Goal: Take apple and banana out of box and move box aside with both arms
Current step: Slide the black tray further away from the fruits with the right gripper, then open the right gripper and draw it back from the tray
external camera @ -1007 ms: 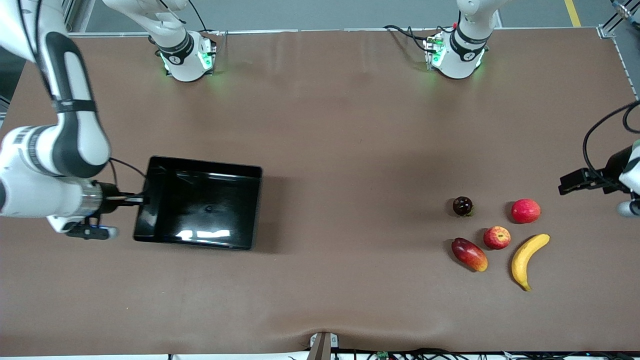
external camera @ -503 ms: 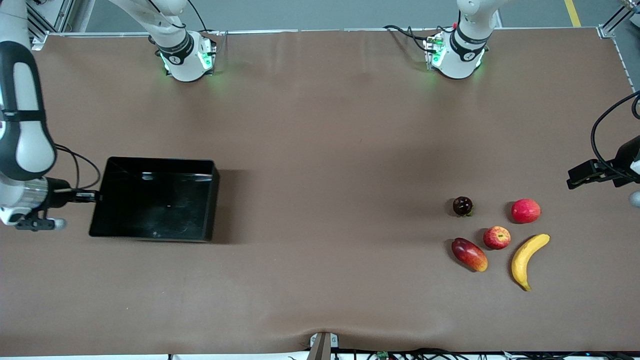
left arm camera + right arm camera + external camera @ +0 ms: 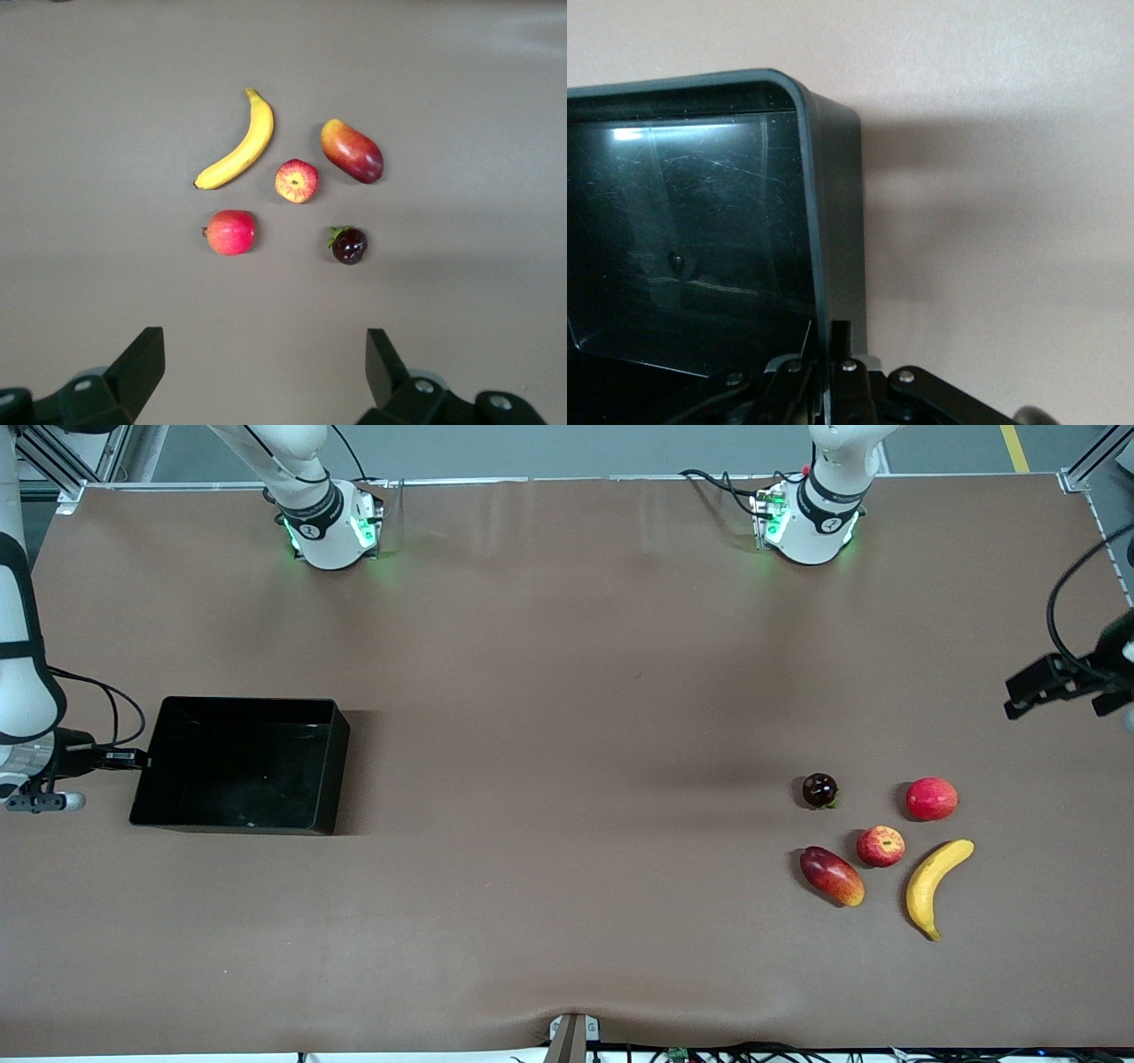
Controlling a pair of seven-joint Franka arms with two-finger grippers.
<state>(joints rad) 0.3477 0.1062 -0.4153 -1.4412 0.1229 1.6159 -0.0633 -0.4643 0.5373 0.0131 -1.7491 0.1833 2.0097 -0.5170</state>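
Note:
The black glossy box sits at the right arm's end of the table. My right gripper is shut on its short end wall, one finger inside and one outside. The yellow banana and the small red-and-yellow apple lie on the table toward the left arm's end. My left gripper hangs open and empty above the table beside that fruit group, with the banana and apple in its wrist view.
A plain red round fruit, a red-orange mango and a small dark fruit lie close around the apple. Brown table surface stretches between the box and the fruits.
My right gripper has carried the box toward the right arm's end of the table and levelled it. The left hand has drifted slightly toward the robots' side. The fruits have not moved.

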